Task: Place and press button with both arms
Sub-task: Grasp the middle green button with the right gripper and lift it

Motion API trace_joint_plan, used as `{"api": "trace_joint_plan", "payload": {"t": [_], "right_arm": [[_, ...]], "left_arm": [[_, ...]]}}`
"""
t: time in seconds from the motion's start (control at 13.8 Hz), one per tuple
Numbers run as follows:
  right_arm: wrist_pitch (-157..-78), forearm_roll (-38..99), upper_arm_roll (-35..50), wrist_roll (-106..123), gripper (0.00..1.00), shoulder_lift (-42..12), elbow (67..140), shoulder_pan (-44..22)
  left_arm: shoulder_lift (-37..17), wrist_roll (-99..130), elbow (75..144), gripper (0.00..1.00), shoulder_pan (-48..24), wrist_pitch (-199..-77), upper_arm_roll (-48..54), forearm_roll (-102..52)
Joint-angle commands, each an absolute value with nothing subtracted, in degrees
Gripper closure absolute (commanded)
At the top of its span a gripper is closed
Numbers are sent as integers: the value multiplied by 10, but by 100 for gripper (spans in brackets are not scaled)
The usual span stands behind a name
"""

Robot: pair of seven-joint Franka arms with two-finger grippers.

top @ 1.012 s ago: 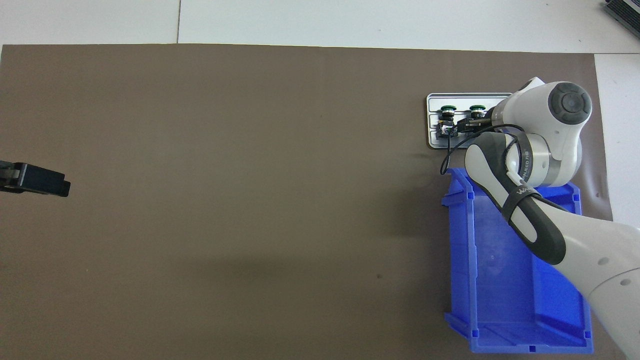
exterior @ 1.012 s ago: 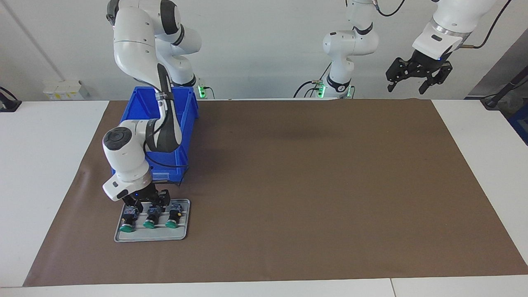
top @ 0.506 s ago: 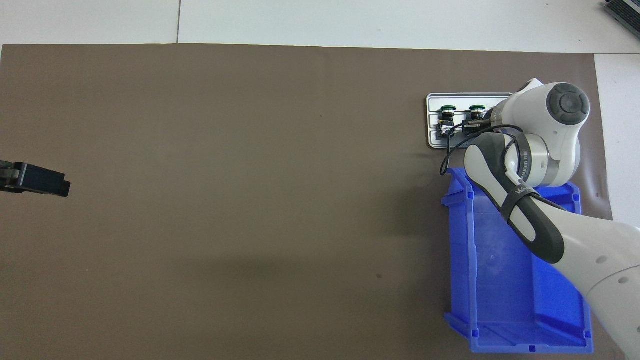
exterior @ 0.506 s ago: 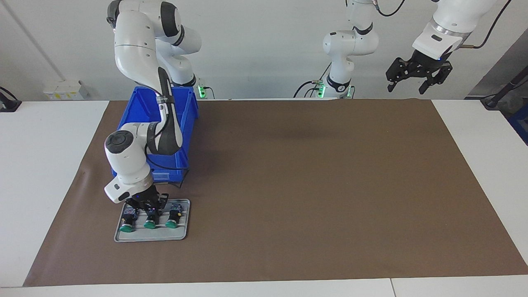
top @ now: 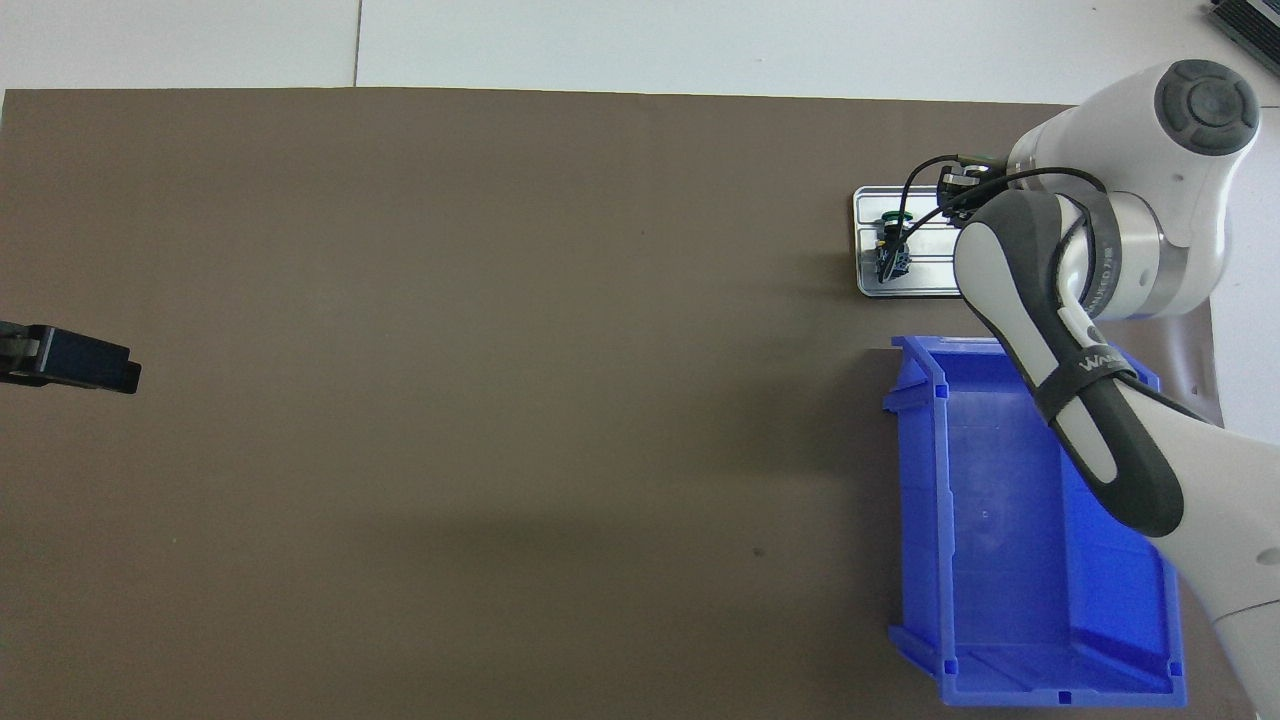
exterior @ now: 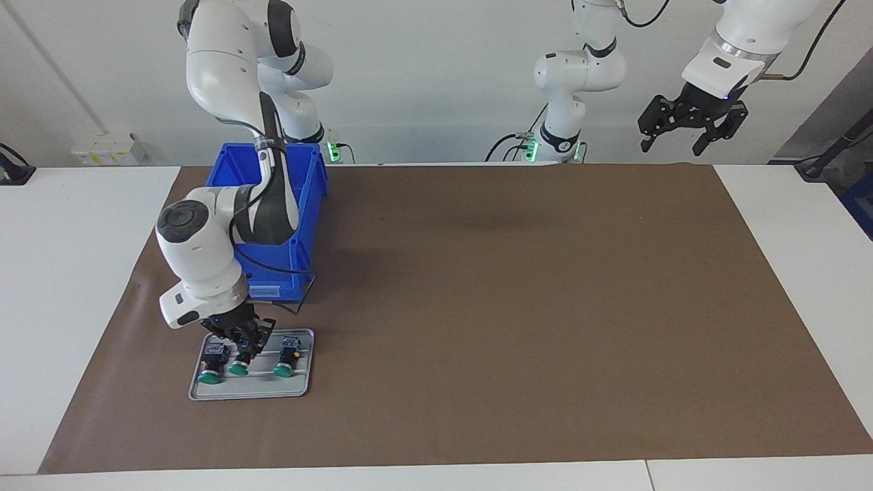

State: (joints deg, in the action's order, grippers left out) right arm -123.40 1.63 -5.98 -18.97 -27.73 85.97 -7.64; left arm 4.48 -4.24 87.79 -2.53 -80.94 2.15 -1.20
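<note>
Held button point(exterior: 240, 359) apparently points its cap away from robots.

Bright, even overhead light w/ soft diffuse shadows on the brown mat point(exterior: 518, 307) incl. a faint dark patch mid-mat and a shadow beside the blue bin point(exterior: 269, 225), no strong glare, both views sharp, slight edge distortion in overhead view, white wall point(exterior: 436, 82) evenly lit.

Three green-capped buttons point(exterior: 240, 360) are counted, two on one grey tray point(exterior: 251, 390) and one held above it. One blue bin point(exterior: 273, 204) and one brown mat point(exterior: 511, 307) are seen, with two robot arms point(exterior: 218, 204).
</note>
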Motion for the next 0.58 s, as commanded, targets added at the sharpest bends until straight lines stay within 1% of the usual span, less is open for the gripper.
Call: {"api": "trace_joint_plan", "payload": {"t": [0.0,0.07,0.22,0.51], "right_arm": [[-1190,22,-57,-296,100,-276,830,-118],[-1179,23,-57,-378,100,-276,824,-133],[-1182,25,-56,-564,100,-274,817,-157],[-1203,25,-57,-823,100,-270,819,-259]], "left_arm": [[54,-47,884,0,-24,-802,22,-2],[54,-47,884,0,-24,-802,22,-2],[54,-48,884,0,-24,-802,22,-2],[54,-47,884,0,-24,-802,22,-2]]}}
